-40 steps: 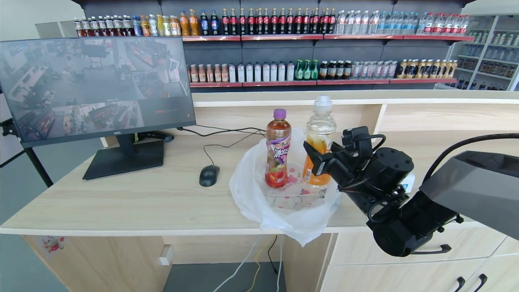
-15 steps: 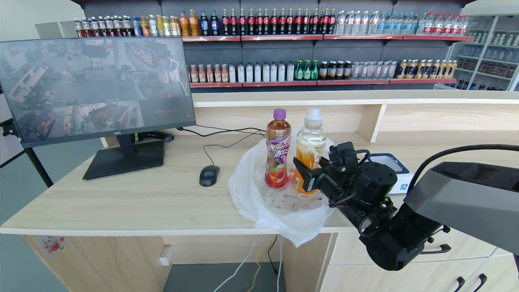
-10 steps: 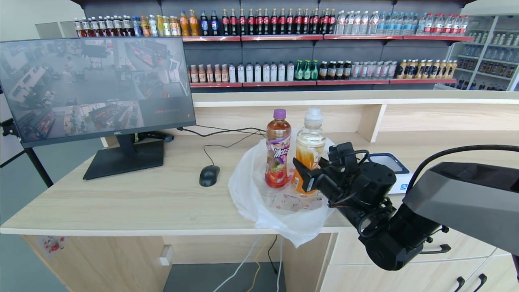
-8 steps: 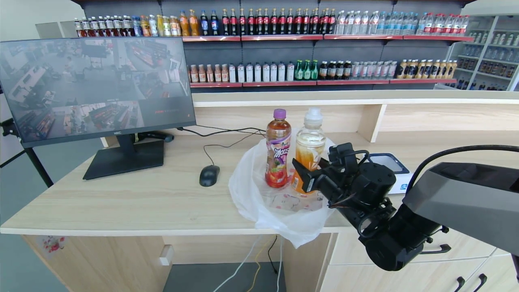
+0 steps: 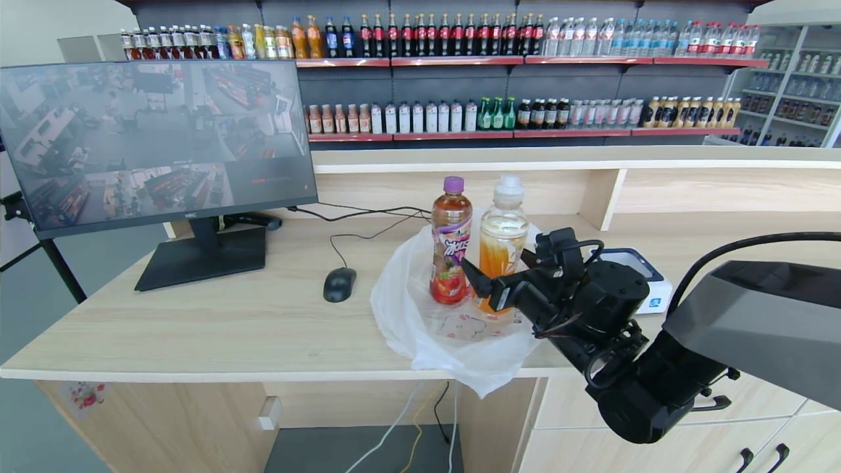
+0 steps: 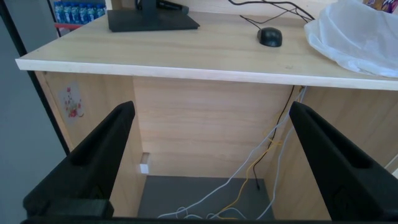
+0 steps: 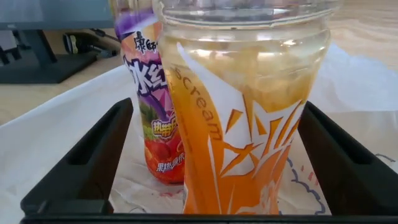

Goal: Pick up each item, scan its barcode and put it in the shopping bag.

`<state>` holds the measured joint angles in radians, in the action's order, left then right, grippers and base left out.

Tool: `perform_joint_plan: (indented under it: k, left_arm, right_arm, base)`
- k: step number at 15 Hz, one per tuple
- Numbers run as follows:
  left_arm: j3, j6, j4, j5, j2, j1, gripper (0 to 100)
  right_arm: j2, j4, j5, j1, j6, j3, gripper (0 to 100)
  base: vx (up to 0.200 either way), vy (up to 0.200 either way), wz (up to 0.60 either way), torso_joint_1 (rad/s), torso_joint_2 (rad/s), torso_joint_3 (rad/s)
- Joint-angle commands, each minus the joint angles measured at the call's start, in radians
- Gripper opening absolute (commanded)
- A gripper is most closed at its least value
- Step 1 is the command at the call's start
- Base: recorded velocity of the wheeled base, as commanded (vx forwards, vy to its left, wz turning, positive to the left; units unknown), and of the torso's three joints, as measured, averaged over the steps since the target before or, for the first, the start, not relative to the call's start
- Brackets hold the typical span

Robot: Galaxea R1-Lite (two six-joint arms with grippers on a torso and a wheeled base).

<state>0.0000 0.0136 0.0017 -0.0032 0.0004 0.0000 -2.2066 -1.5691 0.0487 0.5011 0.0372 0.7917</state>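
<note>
Starting from the broad counter (image 5: 230, 322), the monitor (image 5: 158, 141) stands well to the left of the shopping bag (image 5: 401, 309), which lies open and crumpled at the counter's front edge. A white box (image 5: 640, 276) sits near the bag's right side.

The right gripper (image 5: 499, 279) is at that same side. Its jaws now stand spread on either flank of the orange bottle (image 5: 502, 236), with a gap at each. A moment ago they were clamped on it, and before that they carried it higher and further right of the bag. The bottle has come down and stands upright in the bag, just beside the purple-capped bottle (image 5: 451, 240). I judge this item delivered and let go — the arm must next back out without tipping either bottle.

The left gripper (image 6: 211, 118), jaws wide and holding nothing, hangs lower than the bag, off to its left. A mouse (image 5: 339, 284) lies just left of the bag.
</note>
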Motion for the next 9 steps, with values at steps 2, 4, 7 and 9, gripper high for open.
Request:
perform_joint_plan:
  k: [2,4,7,9]
  left_arm:
    - [0.000,0.002,0.000,0.000,0.000,0.000,100]
    - [0.000,0.002,0.000,0.000,0.000,0.000,100]
    - [0.000,0.002,0.000,-0.001,0.000,0.000,100]
    - [0.000,0.002,0.000,0.000,0.000,0.000,100]
  right_arm:
    - [0.070,-0.002,0.000,-0.018,0.001,-0.045,100]
    - [0.127,-0.002,0.000,-0.019,0.001,-0.088,100]
    - [0.311,-0.002,0.000,-0.042,0.001,-0.226,100]
    - [0.447,-0.002,0.000,-0.049,-0.003,-0.347,100]
  base:
    - [0.000,0.000,0.00,0.000,0.00,0.000]
    - [0.000,0.000,0.00,0.000,0.00,0.000]
    - [0.000,0.000,0.00,0.000,0.00,0.000]
    - [0.000,0.000,0.00,0.000,0.00,0.000]
